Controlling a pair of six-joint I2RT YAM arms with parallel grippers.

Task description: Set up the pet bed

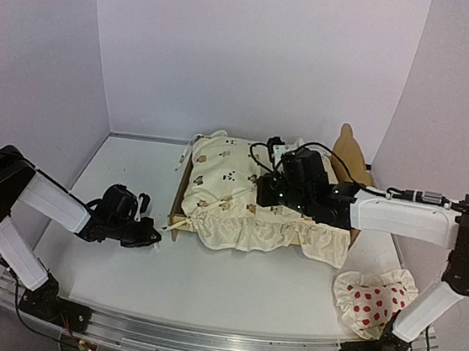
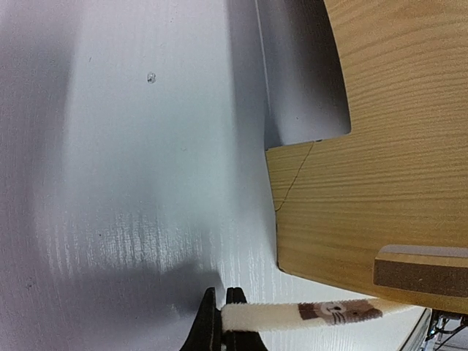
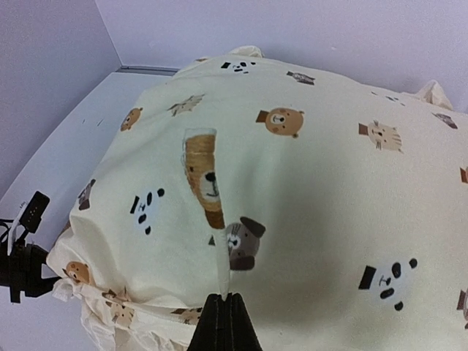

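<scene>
Cover [image 1: 226, 190] drapes pet bed [image 1: 352, 157] — pillow [image 1: 373, 300] lies apart.

The pet bed [image 1: 349, 151] is light honey-coloured wood with fine straight grain. The cover [image 1: 231, 194] is cream, scattered with small animal faces: brown bears, black-and-white pandas, grey-brown dogs and tan cats. The tie strip [image 2: 307, 314] is the same cream and carries one brown bear face. The pillow [image 1: 373, 298] is white with red dots. The table [image 1: 230, 289] is white with a faint grain, and the walls [image 1: 249, 50] are a pale lilac-white. The left arm [image 1: 49, 203] and the right arm [image 1: 399, 218] are white with black joints. The left gripper [image 2: 219, 311] and the right gripper [image 3: 227, 307] have black fingers.
</scene>
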